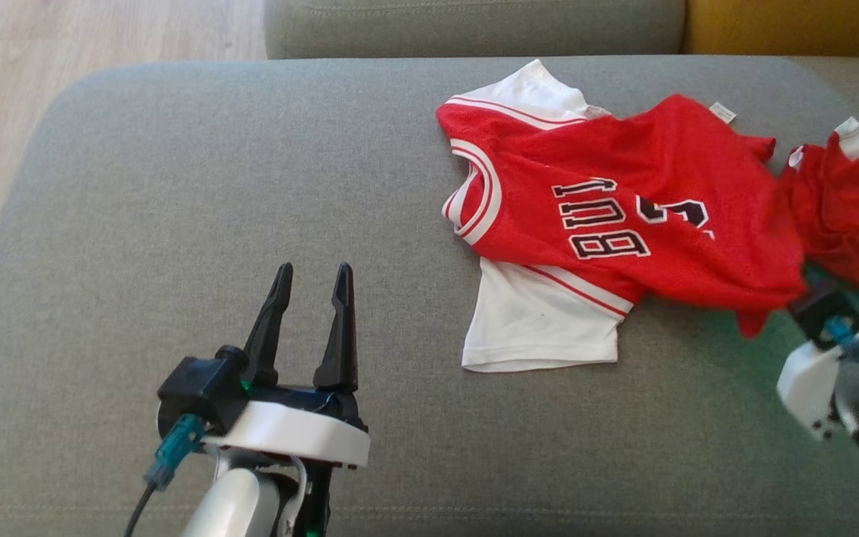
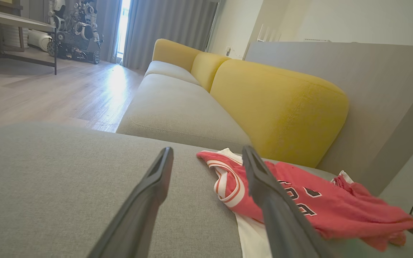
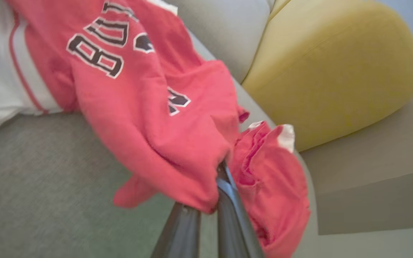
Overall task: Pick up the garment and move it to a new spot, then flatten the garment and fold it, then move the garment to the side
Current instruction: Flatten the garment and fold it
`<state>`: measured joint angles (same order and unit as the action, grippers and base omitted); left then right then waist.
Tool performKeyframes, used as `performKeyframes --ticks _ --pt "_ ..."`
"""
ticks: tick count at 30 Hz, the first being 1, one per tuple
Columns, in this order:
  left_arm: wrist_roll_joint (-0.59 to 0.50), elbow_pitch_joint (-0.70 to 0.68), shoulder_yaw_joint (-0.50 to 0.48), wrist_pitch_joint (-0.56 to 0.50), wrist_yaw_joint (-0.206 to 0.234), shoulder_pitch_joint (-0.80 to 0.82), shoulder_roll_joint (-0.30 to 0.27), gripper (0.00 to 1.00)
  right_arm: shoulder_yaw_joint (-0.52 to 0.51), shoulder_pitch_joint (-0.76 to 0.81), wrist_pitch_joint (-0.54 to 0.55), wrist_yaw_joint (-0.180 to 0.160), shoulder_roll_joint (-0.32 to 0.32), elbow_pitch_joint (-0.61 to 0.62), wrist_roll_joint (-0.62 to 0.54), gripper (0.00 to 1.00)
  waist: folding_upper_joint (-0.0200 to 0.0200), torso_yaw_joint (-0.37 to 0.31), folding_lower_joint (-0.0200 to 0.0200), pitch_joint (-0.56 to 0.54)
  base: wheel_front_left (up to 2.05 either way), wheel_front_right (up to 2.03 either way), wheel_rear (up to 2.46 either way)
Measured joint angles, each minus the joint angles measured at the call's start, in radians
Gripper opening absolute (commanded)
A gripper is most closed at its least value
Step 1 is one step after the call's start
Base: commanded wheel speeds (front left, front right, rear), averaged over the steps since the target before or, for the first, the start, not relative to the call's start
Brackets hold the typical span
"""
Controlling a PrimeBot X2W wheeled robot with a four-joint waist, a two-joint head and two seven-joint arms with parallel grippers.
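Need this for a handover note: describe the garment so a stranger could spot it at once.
Find the wide grey seat cushion beside the yellow backrest. On its right half lies a crumpled red jersey, one end pinched in the right tool. White sleeves and black lettering set it apart from the plain upholstery.

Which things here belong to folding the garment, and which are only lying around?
Belongs to the job:
red and white jersey
right gripper, shut on its red fabric
left gripper, open
grey seat cushion it lies on

Just around:
yellow back cushions
wooden floor
wheeled machine near the curtains
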<state>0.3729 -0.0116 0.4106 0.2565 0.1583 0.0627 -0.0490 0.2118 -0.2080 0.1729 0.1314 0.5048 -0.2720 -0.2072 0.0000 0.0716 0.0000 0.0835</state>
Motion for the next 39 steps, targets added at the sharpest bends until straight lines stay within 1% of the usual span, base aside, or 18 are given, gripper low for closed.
performKeyframes --ticks 1,2,7,11,13,17,21,24,29,31,33,39 --pt "0.000 0.000 0.000 0.000 0.000 0.000 0.000 1.00 0.012 0.011 0.009 0.000 0.000 -0.008 0.011 0.39 0.0000 0.001 0.0000 0.004 0.00 0.00 0.00" --pt "0.000 0.000 0.000 0.000 0.000 0.000 0.000 1.00 0.019 0.018 0.012 0.000 -0.003 -0.021 0.022 1.00 0.0000 0.001 0.0000 0.008 0.00 0.00 0.00" --pt "-0.001 0.004 0.000 0.000 -0.001 0.002 0.000 1.00 0.020 0.018 0.008 0.000 -0.054 -0.101 0.080 1.00 0.0000 0.006 0.0000 0.021 0.00 0.00 0.00" --pt "-0.012 0.010 -0.004 0.000 -0.005 0.002 0.000 1.00 0.024 0.018 0.008 0.000 -0.098 -0.118 0.104 1.00 0.0000 -0.006 0.0000 0.019 0.00 0.00 0.00" --pt "-0.018 0.012 -0.007 0.000 -0.009 0.002 0.000 1.00 0.022 0.021 0.012 0.000 -0.120 -0.110 0.137 1.00 0.0000 -0.014 0.0000 0.014 0.00 0.00 0.00" --pt "-0.019 0.009 -0.026 0.000 -0.009 0.003 0.000 1.00 -0.001 0.044 0.012 0.000 -0.156 -0.033 0.160 1.00 0.0000 -0.032 0.0000 0.006 0.00 0.00 0.00" --pt "-0.019 0.001 -0.035 0.000 -0.009 0.005 0.000 1.00 -0.061 0.058 0.023 0.000 -0.188 0.081 0.156 1.00 0.0000 -0.045 0.0000 0.002 0.00 0.00 0.00" --pt "-0.019 0.001 -0.037 0.000 -0.009 0.005 0.000 1.00 -0.066 0.068 0.044 0.000 -0.225 0.173 0.154 1.00 0.0000 -0.052 0.0000 -0.009 0.00 0.00 0.00" --pt "-0.019 0.000 -0.038 0.000 -0.009 0.005 0.000 1.00 -0.088 0.118 0.061 0.000 -0.261 0.293 0.145 1.00 0.0000 -0.063 0.0000 -0.028 0.00 0.00 0.00" --pt "-0.019 -0.001 -0.040 0.000 -0.009 0.004 0.000 1.00 -0.097 0.120 0.054 0.000 -0.287 0.323 0.160 1.00 0.0000 -0.066 0.0000 -0.034 0.00 0.00 0.00" --pt "-0.019 -0.003 -0.041 0.000 -0.009 0.004 0.000 1.00 -0.099 0.120 0.039 0.000 -0.299 0.336 0.166 1.00 0.0000 -0.069 0.0000 -0.038 0.00 0.00 0.00" --pt "-0.019 -0.012 -0.041 0.000 -0.009 0.004 0.000 1.00 -0.168 0.130 -0.063 0.000 -0.361 0.316 0.182 1.00 0.0000 -0.086 0.0000 -0.036 0.00 0.00 0.00"
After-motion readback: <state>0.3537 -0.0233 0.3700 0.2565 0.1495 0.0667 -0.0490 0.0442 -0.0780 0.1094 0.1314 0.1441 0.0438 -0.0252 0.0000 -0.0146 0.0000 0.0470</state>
